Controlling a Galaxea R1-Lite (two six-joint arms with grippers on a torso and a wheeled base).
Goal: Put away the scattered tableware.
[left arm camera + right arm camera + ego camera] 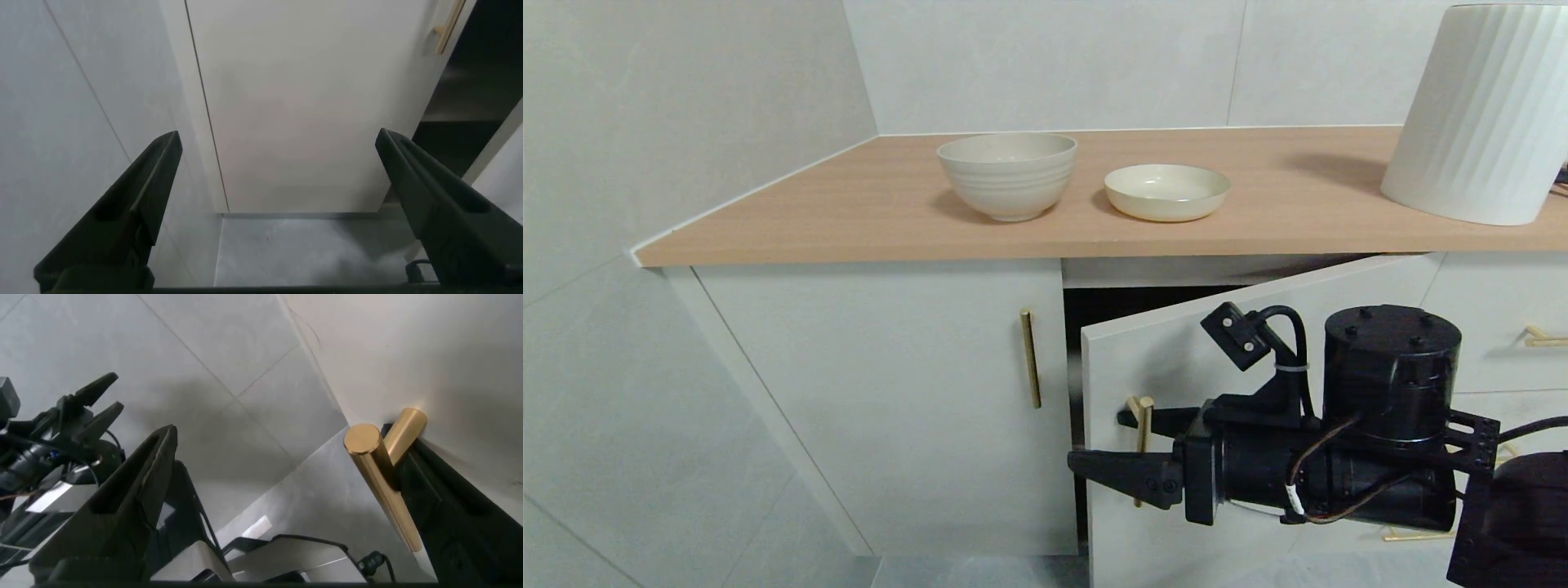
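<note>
A deep beige bowl [1008, 174] and a shallow cream dish [1166, 190] stand side by side on the wooden countertop [866, 220]. Below them, the right cabinet door [1168, 351] is swung partly out. My right gripper [1101, 441] is at its brass handle [1143, 433]. The fingers stand open, one on each side of the bar. The right wrist view shows that handle [384, 482] close against one finger [441, 498] of the right gripper [286, 449]. My left gripper [278, 147] hangs open and empty, low in front of the closed left door [310, 106].
A tall white ribbed container [1486, 114] stands on the counter's right end. The closed left door has its own brass handle [1031, 358]. A dark gap [1127, 302] shows behind the open door. A tiled wall bounds the left side, with grey floor [310, 245] below.
</note>
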